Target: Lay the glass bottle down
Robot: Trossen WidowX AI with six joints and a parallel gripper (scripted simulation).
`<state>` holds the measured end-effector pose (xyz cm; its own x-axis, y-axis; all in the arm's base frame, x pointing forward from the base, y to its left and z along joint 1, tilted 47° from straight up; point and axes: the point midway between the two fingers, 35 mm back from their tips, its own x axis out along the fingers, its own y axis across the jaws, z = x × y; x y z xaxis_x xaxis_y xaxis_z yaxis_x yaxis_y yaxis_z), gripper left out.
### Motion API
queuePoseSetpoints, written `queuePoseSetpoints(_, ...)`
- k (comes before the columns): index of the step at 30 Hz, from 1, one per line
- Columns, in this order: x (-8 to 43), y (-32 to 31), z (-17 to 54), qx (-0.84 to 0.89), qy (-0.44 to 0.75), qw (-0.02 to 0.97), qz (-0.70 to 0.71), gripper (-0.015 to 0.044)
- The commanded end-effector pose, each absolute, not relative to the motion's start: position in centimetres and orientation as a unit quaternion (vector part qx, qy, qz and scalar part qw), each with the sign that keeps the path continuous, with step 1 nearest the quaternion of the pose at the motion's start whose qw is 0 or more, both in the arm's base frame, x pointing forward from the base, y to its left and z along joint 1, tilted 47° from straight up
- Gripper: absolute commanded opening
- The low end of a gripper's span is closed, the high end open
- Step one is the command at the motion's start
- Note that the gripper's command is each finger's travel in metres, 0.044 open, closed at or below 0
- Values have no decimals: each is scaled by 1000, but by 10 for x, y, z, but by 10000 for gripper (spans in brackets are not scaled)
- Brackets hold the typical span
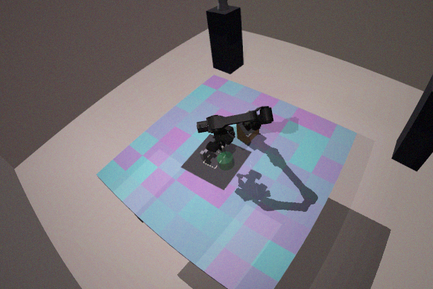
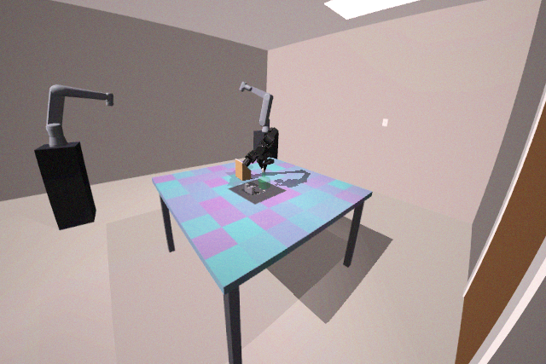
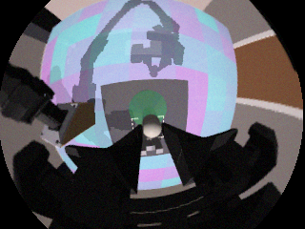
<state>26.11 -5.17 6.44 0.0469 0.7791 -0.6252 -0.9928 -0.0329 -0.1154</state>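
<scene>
Green glass makes up the body of the bottle (image 1: 224, 160) (image 2: 264, 182) (image 3: 148, 106), which appears upright on the dark square mat (image 1: 223, 183) (image 2: 255, 199) (image 3: 179, 97), roughly midway between the left and right corners of the table (image 1: 195, 226) (image 2: 264, 247) (image 3: 222, 73) as the top view shows it. Its pale neck end (image 3: 152, 127) points up between the 2 black fingers of the gripper (image 1: 222, 147) (image 2: 264, 170) (image 3: 152, 130); the claw is open over the bottle at the neck.

The dashed outline (image 1: 210, 165) (image 2: 260, 193) (image 3: 163, 117) lies on the mat just beside the bottle, on the side towards the table's left corner in the top view. Near it sits the grey rest (image 1: 207, 155) (image 2: 250, 188) (image 3: 152, 150), partly hidden by the fingers in the wrist view. The bottle is not lying in the rest.

An orange-brown block (image 1: 246, 136) (image 2: 241, 170) (image 3: 82, 122) stands past the mat, towards the table's upper right edge in the top view. Above it and the mat reaches the black arm (image 1: 233, 120) (image 2: 266, 141) (image 3: 29, 95), its shadow (image 1: 290, 177) (image 2: 293, 178) (image 3: 91, 62) falling across the tiles towards the right edge. Beyond the table's edges in the exterior view are 2 grey arms on black pedestals.
</scene>
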Motion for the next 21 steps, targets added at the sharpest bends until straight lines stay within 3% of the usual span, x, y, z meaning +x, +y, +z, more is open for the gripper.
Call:
queuePoseSetpoints(1, 262, -60, 59, -281, 195, 667, 662, 105)
queuePoseSetpoints(21, 263, -72, 48, -265, 186, 673, 665, 105)
